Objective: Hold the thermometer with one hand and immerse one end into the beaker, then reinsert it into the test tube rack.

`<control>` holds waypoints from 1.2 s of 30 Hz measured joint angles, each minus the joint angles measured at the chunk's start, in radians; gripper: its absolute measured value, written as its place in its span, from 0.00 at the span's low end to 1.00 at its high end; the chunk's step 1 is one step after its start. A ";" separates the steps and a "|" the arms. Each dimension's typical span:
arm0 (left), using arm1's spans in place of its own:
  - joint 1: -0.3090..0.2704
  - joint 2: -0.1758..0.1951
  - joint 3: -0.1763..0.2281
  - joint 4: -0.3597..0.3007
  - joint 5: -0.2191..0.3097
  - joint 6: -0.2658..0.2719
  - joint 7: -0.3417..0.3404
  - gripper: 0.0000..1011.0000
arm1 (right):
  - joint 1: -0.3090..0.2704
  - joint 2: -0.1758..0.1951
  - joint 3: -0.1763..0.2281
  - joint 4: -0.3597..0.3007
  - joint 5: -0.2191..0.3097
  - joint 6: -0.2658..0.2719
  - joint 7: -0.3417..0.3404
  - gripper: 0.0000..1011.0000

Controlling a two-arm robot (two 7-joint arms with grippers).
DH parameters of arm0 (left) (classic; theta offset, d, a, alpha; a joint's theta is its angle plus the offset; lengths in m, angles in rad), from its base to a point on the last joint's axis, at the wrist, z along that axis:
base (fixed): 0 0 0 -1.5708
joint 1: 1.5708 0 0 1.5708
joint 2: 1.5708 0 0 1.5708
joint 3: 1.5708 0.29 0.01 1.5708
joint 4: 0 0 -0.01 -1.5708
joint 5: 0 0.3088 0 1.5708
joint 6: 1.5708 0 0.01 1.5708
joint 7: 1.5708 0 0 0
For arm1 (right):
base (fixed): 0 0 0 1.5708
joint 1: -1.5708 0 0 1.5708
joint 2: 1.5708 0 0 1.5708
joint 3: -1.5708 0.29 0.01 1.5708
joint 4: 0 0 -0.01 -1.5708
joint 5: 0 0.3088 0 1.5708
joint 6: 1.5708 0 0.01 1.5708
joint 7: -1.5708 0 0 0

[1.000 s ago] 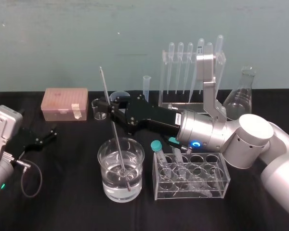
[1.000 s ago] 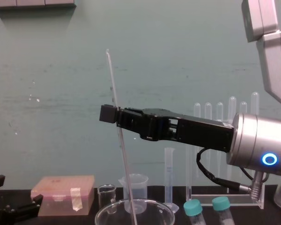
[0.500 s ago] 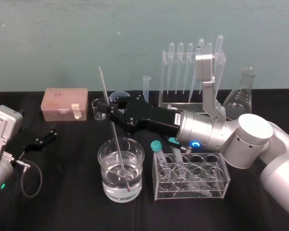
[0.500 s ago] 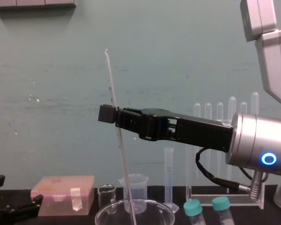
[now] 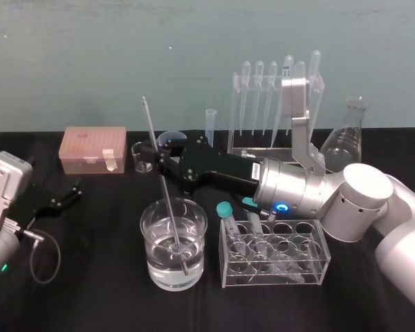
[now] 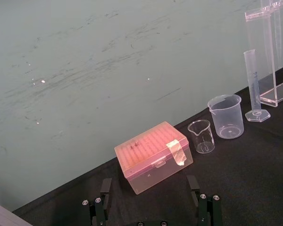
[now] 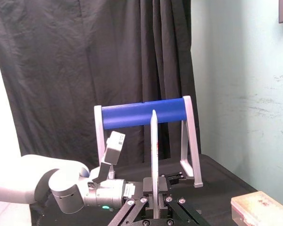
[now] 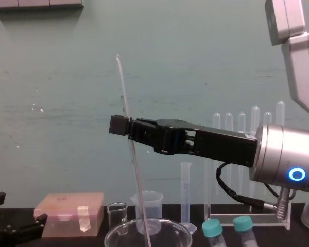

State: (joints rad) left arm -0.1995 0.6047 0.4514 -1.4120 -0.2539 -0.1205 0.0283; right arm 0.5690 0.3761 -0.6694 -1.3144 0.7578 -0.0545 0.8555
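Head view showed a black table against a pale green wall. The right gripper reached across to the left, jaws clamped on the one thermometer, whose lower end sat in the beaker. The left gripper lay at the table's left, jaws apart, and six pipettes hung in the pipette stand.
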 joint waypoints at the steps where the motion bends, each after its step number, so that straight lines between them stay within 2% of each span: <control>1: 0.000 0.000 0.000 0.000 0.000 0.000 0.000 1.00 | 0.000 0.000 0.000 0.000 0.000 0.000 0.000 0.06; 36: 0.000 0.000 0.000 0.000 0.000 0.000 0.000 1.00 | -0.002 0.003 0.001 0.000 0.002 -0.004 0.003 0.06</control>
State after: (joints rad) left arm -0.1995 0.6047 0.4514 -1.4120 -0.2539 -0.1205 0.0283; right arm 0.5668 0.3786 -0.6686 -1.3147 0.7600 -0.0586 0.8587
